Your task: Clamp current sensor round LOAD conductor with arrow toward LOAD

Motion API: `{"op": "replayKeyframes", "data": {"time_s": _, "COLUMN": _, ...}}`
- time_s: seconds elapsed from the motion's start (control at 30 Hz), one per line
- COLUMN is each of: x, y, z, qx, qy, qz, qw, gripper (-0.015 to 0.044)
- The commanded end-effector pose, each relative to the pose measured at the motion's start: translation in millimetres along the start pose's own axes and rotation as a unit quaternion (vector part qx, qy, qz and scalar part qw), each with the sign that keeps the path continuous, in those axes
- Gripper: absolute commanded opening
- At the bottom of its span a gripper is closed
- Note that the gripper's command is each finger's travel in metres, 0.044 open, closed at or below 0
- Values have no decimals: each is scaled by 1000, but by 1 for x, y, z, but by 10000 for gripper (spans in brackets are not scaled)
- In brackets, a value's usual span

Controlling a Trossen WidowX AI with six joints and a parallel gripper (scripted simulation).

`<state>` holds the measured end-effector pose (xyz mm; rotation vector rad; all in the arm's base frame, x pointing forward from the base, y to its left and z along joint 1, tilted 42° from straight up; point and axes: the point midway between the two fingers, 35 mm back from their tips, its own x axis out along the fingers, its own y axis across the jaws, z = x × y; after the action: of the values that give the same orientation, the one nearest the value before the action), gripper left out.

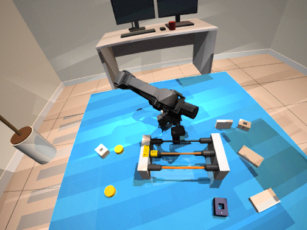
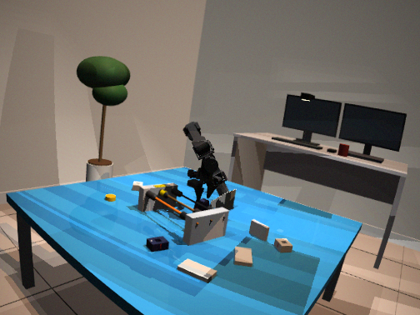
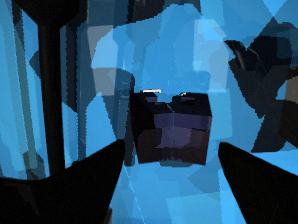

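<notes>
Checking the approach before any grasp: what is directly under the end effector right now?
A dark boxy sensor standing on the blue table, between the open end effector fingers, beside the black conductor. Its base and arrow marking are hidden.

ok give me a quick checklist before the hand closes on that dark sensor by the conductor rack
1. Hand open, nothing held: ok.
2. Sensor centred between the fingers in the wrist view: ok.
3. Fingers actually touching the sensor: not yet; a gap shows on both sides.
4. Sensor standing apart from the nearest black conductor: cannot tell, the hand covers it in the top view.
5. Arrow direction on the sensor: cannot tell, too dark and blurred.
6. LOAD conductor identified: cannot tell; a yellow tag sits on the middle orange conductor, but no wording is legible.
</notes>
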<state>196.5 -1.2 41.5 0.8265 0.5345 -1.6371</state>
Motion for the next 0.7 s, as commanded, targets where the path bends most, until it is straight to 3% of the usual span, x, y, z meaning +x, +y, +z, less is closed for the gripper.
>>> {"op": "replayKeyframes", "data": {"time_s": 0.0, "x": 8, "y": -1, "z": 1, "qx": -3, "qy": -3, "qz": 1, "qw": 1000, "gripper": 320}}
{"op": "replayKeyframes", "data": {"time_s": 0.2, "x": 15, "y": -1, "z": 2, "qx": -3, "qy": -4, "qz": 1, "qw": 1000, "gripper": 320}}
{"op": "replayKeyframes", "data": {"time_s": 0.67, "x": 11, "y": -1, "z": 1, "qx": 0, "qy": -1, "qz": 0, "qw": 1000, "gripper": 227}}
